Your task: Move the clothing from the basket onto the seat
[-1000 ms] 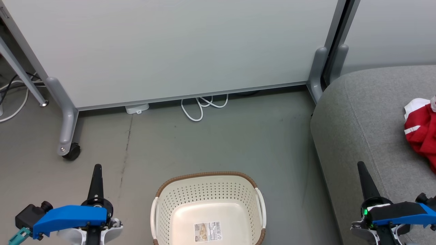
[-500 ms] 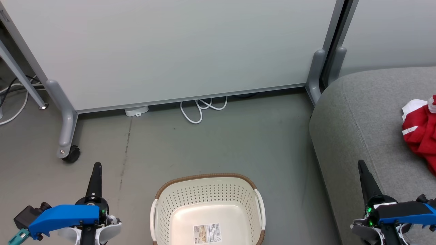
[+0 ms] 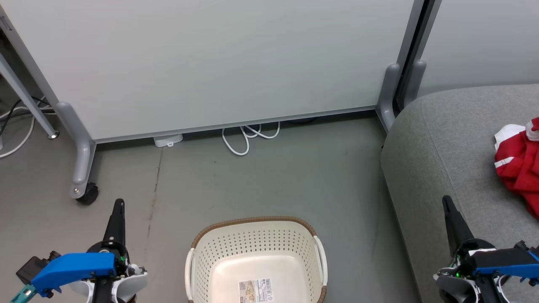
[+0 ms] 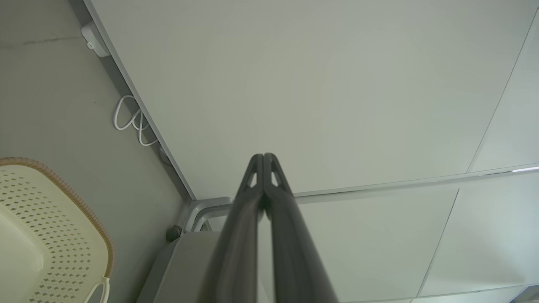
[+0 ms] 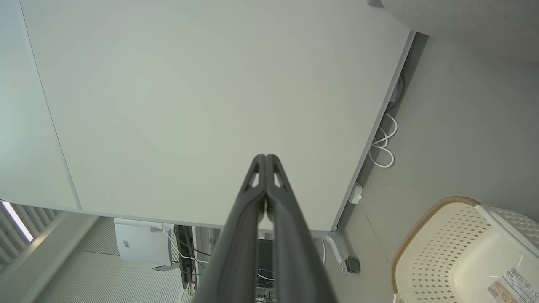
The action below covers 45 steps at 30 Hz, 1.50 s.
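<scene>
Clothing (image 3: 520, 168) untouched; left tool (image 3: 119, 203), right tool (image 3: 444, 199) closed

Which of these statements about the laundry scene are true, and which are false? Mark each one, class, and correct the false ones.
1. The basket holds red clothing. False: its visible inside shows a label and no garment; the clothing lies on the seat.
2. The left gripper and the right gripper are both shut. True.
3. The basket stands on the seat. False: it stands on the floor, beside the seat.
4. A white cable lies looped on the floor at the foot of the panel. True.
5. The right gripper grips the clothing. False: it is empty and apart from the clothing.
</scene>
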Available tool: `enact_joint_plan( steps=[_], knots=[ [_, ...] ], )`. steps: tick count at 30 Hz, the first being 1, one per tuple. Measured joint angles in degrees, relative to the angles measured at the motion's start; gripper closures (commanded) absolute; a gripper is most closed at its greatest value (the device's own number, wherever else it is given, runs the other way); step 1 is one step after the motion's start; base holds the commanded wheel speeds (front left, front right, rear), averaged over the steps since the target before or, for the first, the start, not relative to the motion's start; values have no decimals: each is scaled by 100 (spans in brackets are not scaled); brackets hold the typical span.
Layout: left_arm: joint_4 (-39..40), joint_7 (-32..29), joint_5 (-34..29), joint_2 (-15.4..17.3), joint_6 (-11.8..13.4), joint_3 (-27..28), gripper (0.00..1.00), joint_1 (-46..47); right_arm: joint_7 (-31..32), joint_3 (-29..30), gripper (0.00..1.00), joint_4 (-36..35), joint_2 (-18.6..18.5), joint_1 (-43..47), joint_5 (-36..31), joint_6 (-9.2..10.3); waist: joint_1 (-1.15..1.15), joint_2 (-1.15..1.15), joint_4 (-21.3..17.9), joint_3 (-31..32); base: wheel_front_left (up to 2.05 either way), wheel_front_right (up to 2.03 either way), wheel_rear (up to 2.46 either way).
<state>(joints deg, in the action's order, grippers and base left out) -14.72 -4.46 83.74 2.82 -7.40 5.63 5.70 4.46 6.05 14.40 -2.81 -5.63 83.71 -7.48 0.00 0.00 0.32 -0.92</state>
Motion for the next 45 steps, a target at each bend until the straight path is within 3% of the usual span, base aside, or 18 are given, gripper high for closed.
enact_joint_plan(
  steps=[22, 45],
  knots=[
    [57, -207, 859, 1, 0, 88, 100, 22, 209, 45, 100, -29, 0, -15, 859, 0, 0, 0, -32, 75, 0, 0, 0],
    [58, -209, 860, 1, 0, 90, 100, 23, 209, 46, 100, -30, 0, -16, 862, 0, 0, 0, -32, 75, 0, 0, 0]
  ],
)
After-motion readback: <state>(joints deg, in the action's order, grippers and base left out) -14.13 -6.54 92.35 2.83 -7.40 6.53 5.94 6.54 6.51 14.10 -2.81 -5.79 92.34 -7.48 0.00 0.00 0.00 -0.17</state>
